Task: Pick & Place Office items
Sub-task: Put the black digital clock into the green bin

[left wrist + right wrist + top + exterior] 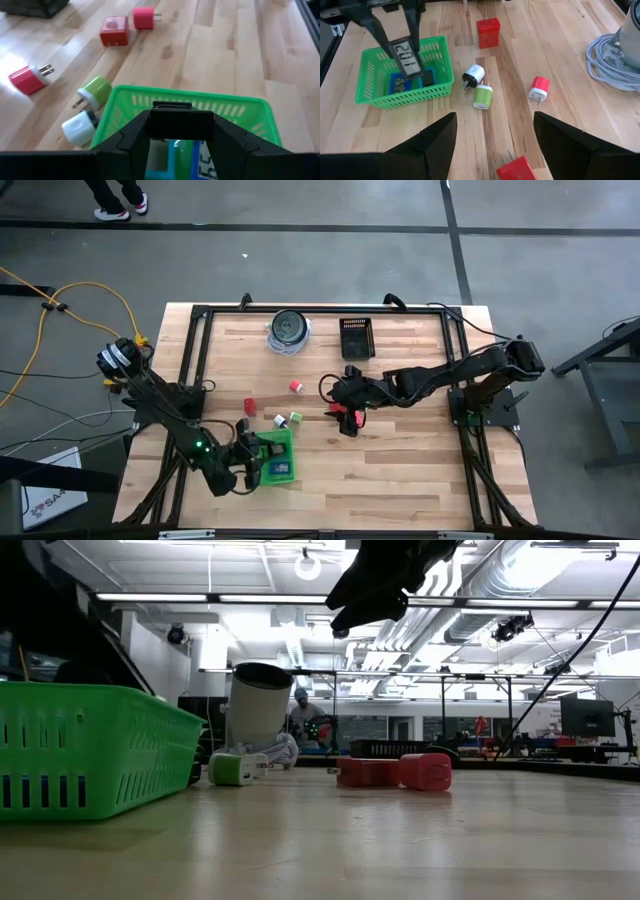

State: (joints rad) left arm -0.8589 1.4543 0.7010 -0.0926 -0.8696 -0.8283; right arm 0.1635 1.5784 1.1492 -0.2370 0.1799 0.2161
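Observation:
My left gripper [262, 462] hangs over the green tray [283, 442] at the table's near left and is shut on a small dark piece with a digit display [408, 56]. Blue pieces [400, 84] lie in the tray. My right gripper [495, 120] is open near the table's middle, raised off the wood, with a red block [518, 169] lying on the table below it. A white plug [474, 74], a green plug [482, 96], a pink plug [539, 89] and a red square block [488, 32] lie loose on the table. My left gripper pinches the display piece between its two fingers [376, 25], coming from above at a slant. The fingers hold the piece at its upper end [172, 106]; its display face hangs below them over the tray's inside. Whether its lower end touches the tray cannot be told.
A round clear-and-dark container [288, 330] with a coiled cable stands near the far edge, a black slotted basket [356, 337] beside it. The table's black frame rails [200, 315] run along the edges. Bare wood lies on the near right [400, 470].

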